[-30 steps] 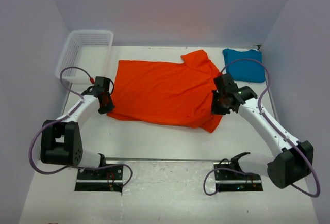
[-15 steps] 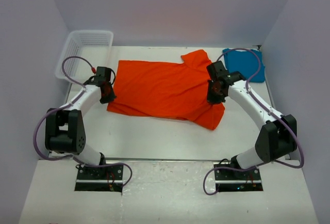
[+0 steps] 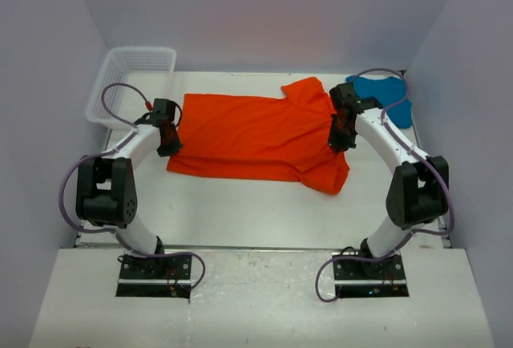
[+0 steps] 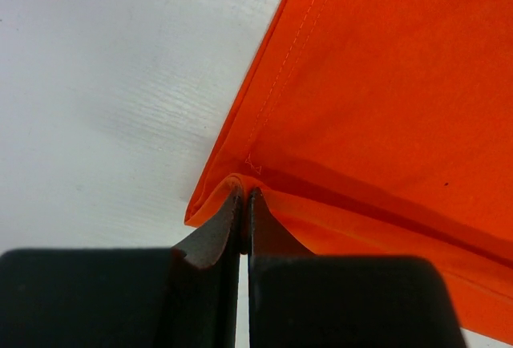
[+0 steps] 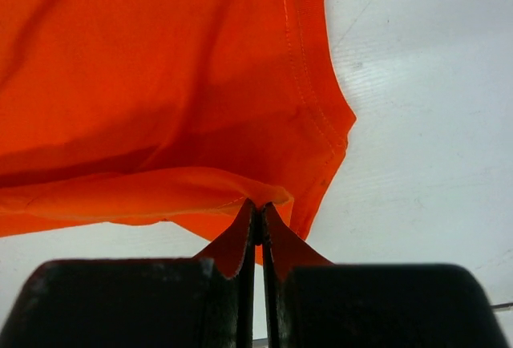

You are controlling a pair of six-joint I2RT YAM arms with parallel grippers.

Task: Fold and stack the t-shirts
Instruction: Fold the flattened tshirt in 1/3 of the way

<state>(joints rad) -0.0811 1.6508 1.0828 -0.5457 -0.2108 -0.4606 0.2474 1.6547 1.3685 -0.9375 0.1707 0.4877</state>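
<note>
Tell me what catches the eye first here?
A bright orange-red cloth t-shirt lies spread over the white table, the left gripper and right gripper each shut on one side edge. A teal-blue t-shirt sits far right, a white plastic mesh basket far left.

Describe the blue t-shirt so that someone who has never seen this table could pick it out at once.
Start at the white table and go to its far right corner, past the right arm. The teal-blue t-shirt lies there as a small compact bundle. Its neighbour, the orange-red t-shirt, is far larger and lies spread across the middle of the table.
</note>
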